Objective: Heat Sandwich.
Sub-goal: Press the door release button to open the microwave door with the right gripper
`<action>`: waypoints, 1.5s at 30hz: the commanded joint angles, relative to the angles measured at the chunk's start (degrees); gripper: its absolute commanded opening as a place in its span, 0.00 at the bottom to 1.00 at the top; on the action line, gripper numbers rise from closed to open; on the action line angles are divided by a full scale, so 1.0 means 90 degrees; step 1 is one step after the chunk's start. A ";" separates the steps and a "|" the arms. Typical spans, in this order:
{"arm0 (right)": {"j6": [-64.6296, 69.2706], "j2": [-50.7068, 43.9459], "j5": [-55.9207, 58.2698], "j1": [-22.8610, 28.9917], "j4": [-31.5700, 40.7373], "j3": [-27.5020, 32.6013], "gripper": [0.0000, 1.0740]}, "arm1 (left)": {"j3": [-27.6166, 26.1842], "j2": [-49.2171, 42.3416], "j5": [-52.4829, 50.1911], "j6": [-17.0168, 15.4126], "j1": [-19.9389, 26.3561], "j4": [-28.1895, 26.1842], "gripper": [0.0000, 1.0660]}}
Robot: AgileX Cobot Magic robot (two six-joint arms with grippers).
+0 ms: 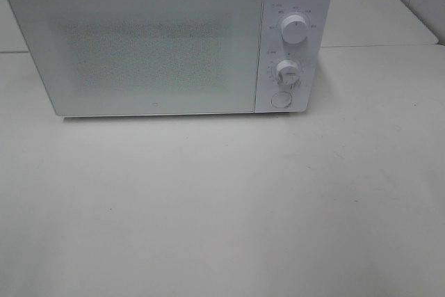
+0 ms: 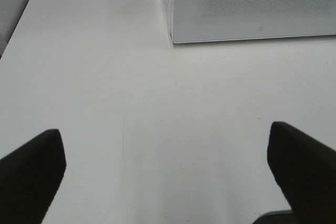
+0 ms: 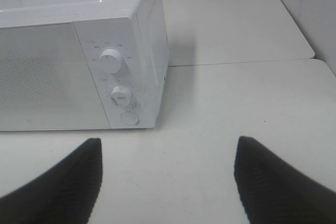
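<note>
left tool (image 2: 164,132) and right tool (image 3: 168,141) hover open, empty, before the shut microwave (image 1: 167,39) at the worktop's (image 1: 222,227) rear edge; opening it looks the first move.

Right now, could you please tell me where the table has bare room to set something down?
The table is bare across the stretch in front of the microwave. More open surface lies right of its control panel and beyond its left side. Only the back, where the microwave stands, is taken.
</note>
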 commanded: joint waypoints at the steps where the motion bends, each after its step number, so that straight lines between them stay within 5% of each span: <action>1: 0.0006 0.0344 -0.0637 -0.0025 0.0006 0.0076 0.65 | 0.0025 -0.0134 -0.0064 0.0013 0.0006 -0.0019 0.97; 27: -0.0019 0.3934 -0.4246 -0.0019 -0.0013 0.0286 0.73 | 0.0025 -0.0134 -0.0064 0.0013 0.0006 -0.0019 0.97; 33: -0.0083 0.4412 -0.6080 0.0025 0.0000 0.0802 0.72 | 0.0025 -0.0134 -0.0064 0.0013 0.0006 -0.0019 0.97; 45: -0.1076 0.5405 -0.7627 0.1235 0.0968 0.1388 0.71 | 0.0025 -0.0134 -0.0064 0.0013 0.0006 -0.0019 0.97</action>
